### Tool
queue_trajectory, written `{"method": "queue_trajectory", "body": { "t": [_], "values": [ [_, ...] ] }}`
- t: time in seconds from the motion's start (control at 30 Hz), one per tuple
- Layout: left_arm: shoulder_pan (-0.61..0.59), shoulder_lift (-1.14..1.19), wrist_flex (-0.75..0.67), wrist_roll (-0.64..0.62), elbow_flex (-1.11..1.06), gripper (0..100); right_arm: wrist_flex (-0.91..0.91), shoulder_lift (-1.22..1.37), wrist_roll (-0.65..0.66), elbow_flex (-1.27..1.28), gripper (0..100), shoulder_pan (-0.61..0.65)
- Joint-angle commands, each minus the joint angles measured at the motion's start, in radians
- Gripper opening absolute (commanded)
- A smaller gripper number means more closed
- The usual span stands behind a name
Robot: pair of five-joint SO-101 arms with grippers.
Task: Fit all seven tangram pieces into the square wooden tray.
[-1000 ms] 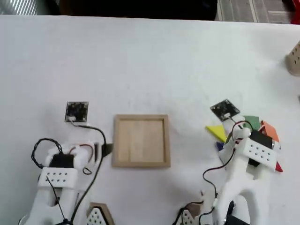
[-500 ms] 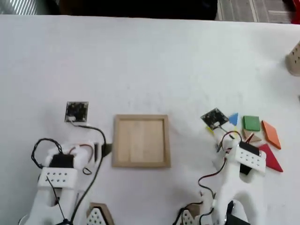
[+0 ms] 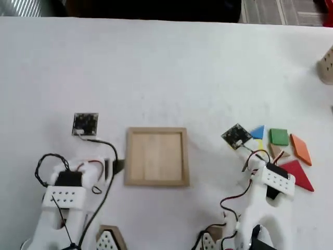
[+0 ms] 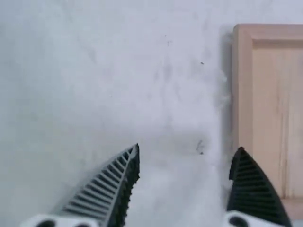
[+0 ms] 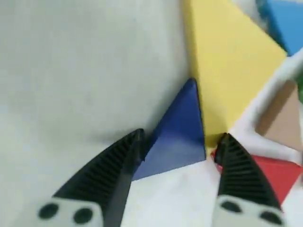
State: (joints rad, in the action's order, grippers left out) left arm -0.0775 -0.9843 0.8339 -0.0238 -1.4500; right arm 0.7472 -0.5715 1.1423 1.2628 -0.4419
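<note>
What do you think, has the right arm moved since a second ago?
Yes. The right arm pulled back toward the table's near edge, uncovering the green square.

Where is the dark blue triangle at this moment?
In the right wrist view, the dark blue triangle lies on the table, on its right side, between the tips of the open right gripper and directly beside the yellow triangle.

You have the tray point(image 3: 156, 156) lying mid-table on the arms' side, with the left gripper point(image 4: 188, 148) just beside its left edge. The tangram pieces point(image 3: 279, 137) are clustered well off to its right. There the right gripper point(image 5: 182, 133) straddles a small triangle point(image 5: 177, 151), which touches a larger triangle point(image 5: 227, 71) beyond it.
</note>
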Motion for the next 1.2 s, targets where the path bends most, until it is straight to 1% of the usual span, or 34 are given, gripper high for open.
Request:
{"method": "queue_trajectory", "body": {
  "t": [0.0, 0.3, 0.53, 0.73, 0.93, 1.17],
  "values": [
    [-0.007, 0.004, -0.014, 0.006, 0.052, 30, -0.002, 0.004, 0.040, 0.003, 23.7, -0.035],
    [-0.002, 0.004, -0.020, 0.008, 0.051, 30, 0.004, -0.005, 0.040, -0.032, 23.7, -0.110],
    [-0.001, 0.004, -0.020, 0.009, 0.052, 30, 0.150, -0.038, 0.044, -0.046, 23.7, -0.116],
    [-0.001, 0.004, -0.020, 0.009, 0.052, 30, 0.154, -0.050, 0.046, -0.040, 23.7, -0.124],
    [-0.001, 0.004, -0.020, 0.009, 0.052, 30, 0.150, -0.001, 0.040, -0.029, 24.0, -0.119],
    [-0.002, 0.004, -0.020, 0.009, 0.051, 30, 0.147, 0.041, 0.038, -0.037, 24.1, -0.151]
  ]
}}
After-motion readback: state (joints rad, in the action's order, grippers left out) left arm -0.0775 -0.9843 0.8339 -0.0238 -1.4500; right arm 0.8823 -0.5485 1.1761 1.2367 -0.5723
